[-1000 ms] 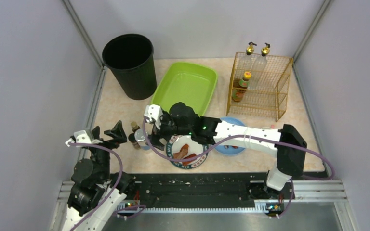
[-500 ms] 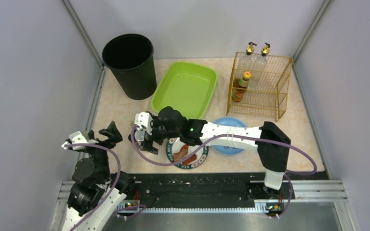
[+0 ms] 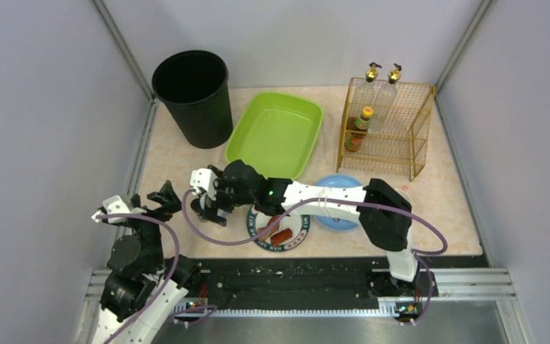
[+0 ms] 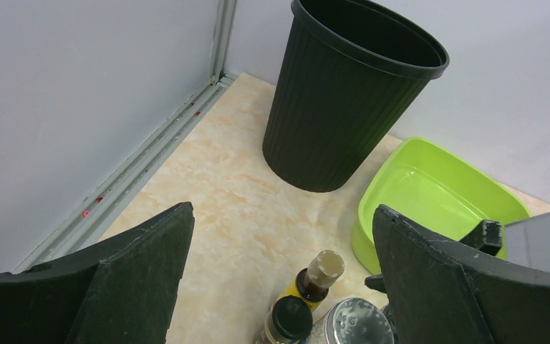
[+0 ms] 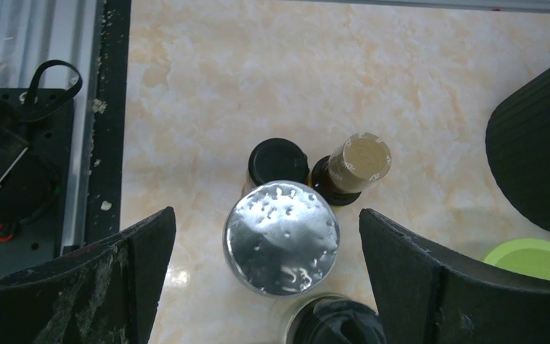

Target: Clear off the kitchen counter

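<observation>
The kitchen counter [image 3: 172, 165] is pale marbled stone. A cluster of small containers stands at its near left: a silver-lidded jar [image 5: 281, 236], a black-capped bottle [image 5: 278, 161], a tan-capped bottle [image 5: 358, 163] and a black-lidded jar [image 5: 336, 322]. My right gripper [image 5: 279, 287] is open above them, its jaws either side of the silver-lidded jar without touching it; in the top view the right gripper [image 3: 209, 209] hides the cluster. My left gripper [image 4: 279, 279] is open and empty just left of the cluster, also seen in the top view [image 3: 159, 202].
A black bin [image 3: 193, 97] stands at the back left, a green tray [image 3: 276, 132] beside it, a gold wire rack [image 3: 387, 129] with bottles at the back right. A patterned plate with food [image 3: 279, 229] and a blue plate [image 3: 336, 218] lie near the front edge.
My right arm has moved slightly left and down above the container cluster. My left gripper has shifted slightly left and stays open.
</observation>
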Motion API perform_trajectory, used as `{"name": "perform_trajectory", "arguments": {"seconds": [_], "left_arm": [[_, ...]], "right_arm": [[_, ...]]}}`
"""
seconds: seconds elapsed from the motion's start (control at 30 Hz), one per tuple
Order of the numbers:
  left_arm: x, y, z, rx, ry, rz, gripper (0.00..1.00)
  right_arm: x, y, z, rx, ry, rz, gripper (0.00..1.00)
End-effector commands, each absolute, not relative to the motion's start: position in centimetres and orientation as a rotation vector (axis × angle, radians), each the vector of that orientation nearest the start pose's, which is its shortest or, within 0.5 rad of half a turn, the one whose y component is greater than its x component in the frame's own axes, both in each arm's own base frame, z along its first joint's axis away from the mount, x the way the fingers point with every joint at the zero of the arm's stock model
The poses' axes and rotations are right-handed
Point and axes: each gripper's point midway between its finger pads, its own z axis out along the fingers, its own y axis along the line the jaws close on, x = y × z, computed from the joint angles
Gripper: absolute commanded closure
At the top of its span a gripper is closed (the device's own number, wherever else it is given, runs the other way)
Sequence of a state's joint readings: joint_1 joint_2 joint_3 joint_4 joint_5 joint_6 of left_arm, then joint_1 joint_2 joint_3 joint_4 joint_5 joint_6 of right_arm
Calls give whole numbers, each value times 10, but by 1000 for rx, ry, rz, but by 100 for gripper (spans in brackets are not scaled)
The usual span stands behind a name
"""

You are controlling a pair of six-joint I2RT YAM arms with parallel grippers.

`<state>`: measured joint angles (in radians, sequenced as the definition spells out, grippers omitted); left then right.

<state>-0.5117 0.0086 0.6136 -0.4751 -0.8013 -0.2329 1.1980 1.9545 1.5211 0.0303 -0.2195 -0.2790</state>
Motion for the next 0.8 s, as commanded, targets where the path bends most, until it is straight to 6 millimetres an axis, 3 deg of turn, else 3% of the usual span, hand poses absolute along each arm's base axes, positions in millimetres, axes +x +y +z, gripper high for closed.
{"name": "perform_trajectory", "arguments": {"seconds": [0.0, 0.3, 0.5, 0.63, 0.77], "left_arm": [[148, 52, 314, -490, 1277, -118, 1], [149, 50, 315, -484, 1276, -122, 1], [149, 50, 315, -482, 1277, -122, 1], [149, 50, 314, -482, 1278, -121, 2], [149, 50, 315, -481, 1278, -123, 2]], "right_arm": [[193, 569, 197, -1435, 1345, 784, 3], [204, 570, 181, -1417, 1401, 795, 5], [206, 569, 173, -1424, 1434, 803, 13], [206, 569, 173, -1432, 1443, 816, 27], [205, 569, 174, -1436, 1447, 823, 54]]}}
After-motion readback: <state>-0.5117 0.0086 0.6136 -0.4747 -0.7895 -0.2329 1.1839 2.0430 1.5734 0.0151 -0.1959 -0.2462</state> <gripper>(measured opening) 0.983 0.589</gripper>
